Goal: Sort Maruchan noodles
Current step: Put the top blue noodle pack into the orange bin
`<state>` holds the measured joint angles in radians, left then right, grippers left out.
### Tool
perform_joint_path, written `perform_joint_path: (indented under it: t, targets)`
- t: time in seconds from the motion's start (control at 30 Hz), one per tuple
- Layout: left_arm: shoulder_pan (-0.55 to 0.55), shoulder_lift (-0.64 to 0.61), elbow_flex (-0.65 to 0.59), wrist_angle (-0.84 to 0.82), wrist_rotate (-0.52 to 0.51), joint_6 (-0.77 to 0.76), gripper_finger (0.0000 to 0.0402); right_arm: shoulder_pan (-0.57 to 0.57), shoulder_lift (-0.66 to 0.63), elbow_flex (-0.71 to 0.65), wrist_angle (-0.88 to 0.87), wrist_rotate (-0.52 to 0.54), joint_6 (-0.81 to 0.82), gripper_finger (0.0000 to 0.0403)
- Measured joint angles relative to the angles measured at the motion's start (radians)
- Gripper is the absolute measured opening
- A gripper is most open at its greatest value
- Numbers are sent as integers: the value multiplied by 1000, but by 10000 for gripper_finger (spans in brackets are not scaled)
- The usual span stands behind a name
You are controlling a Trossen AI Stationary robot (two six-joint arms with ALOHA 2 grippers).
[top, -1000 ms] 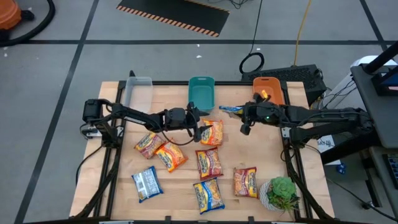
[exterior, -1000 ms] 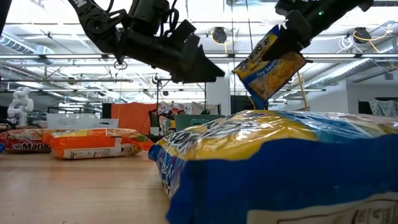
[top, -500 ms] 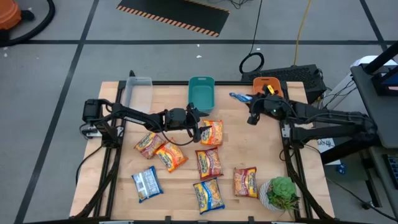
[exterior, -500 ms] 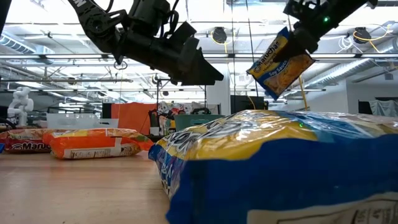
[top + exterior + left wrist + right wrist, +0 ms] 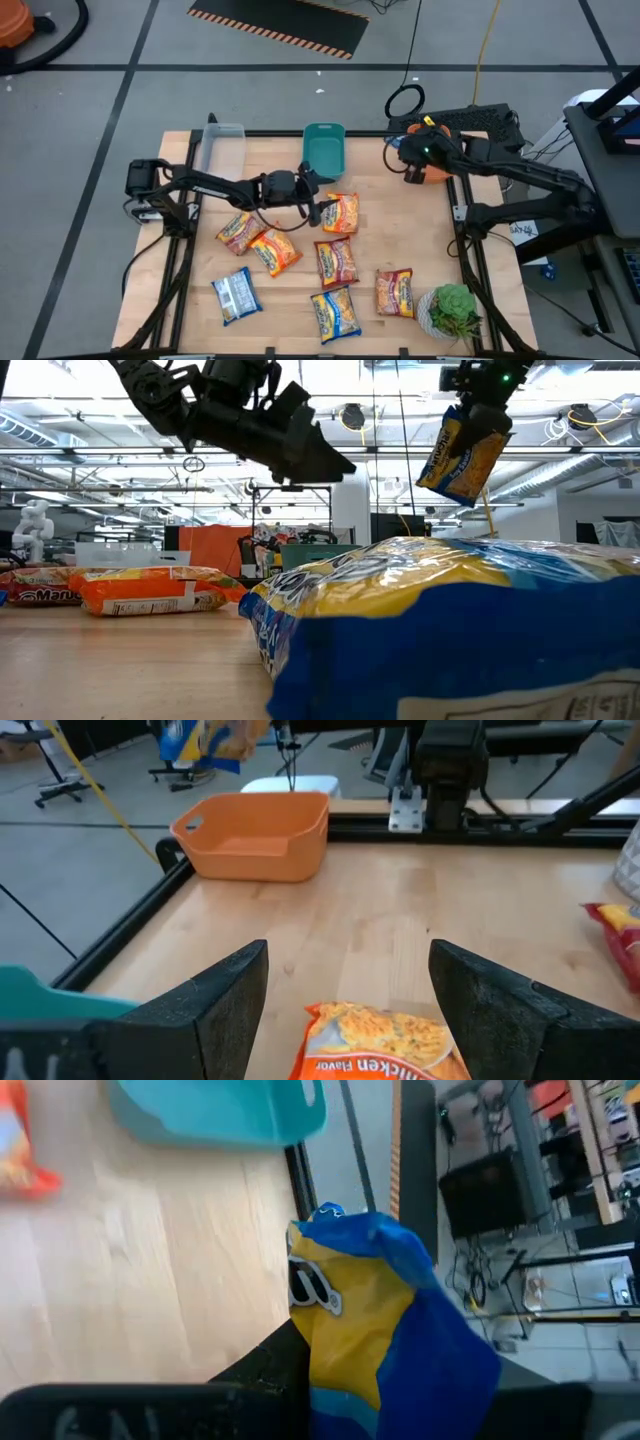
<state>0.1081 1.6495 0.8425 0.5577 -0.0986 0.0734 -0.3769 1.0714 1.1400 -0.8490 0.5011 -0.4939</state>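
Hanging in the air at the table's far right corner, a yellow-blue packet [image 5: 462, 455] of noodles is pinched in the right gripper [image 5: 412, 165], crinkled and glossy, its plastic wrapper drooping from the closed fingers. From above, this gripper sits over the orange bin [image 5: 437, 135], a shallow rounded plastic tub at the table's [image 5: 420, 240] far edge, and the packet itself is hard to pick out there. The right wrist view shows the wrapper close up, bunched between the dark fingers.

On the pale wooden tabletop lie more flat, rectangular packets: an orange packet [image 5: 341, 212] near the middle, a red-pink packet [image 5: 236, 231] and another orange one [image 5: 274, 251] to the left, a blue-white packet [image 5: 234, 296] at the near left, and others toward the near edge. A teal bin [image 5: 323, 147] and a clear bin [image 5: 221, 145] stand along the far edge, and a green potted plant [image 5: 455, 310] sits at the near right corner.

The left arm reaches level across the table from the left side, its left gripper [image 5: 318, 203] hovering just beside the orange packet with fingers spread wide and nothing between them. The left wrist view shows that packet's printed end lying on the wood between the two dark fingers [image 5: 225, 1000]. The low view alone shows how high both grippers ride above the tabletop.
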Motion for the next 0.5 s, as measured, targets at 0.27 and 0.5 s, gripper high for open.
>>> perform_joint_path:
  t: [0.27, 0.5]
  targets:
    - [0, -90, 0, -57, 2, 2, 280, -77, 64, 8, -125, -4, -125, 118]
    - [0, -114, 0, -70, 3, 15, 280, -187, 80, 9, -193, -75, -206, 113]
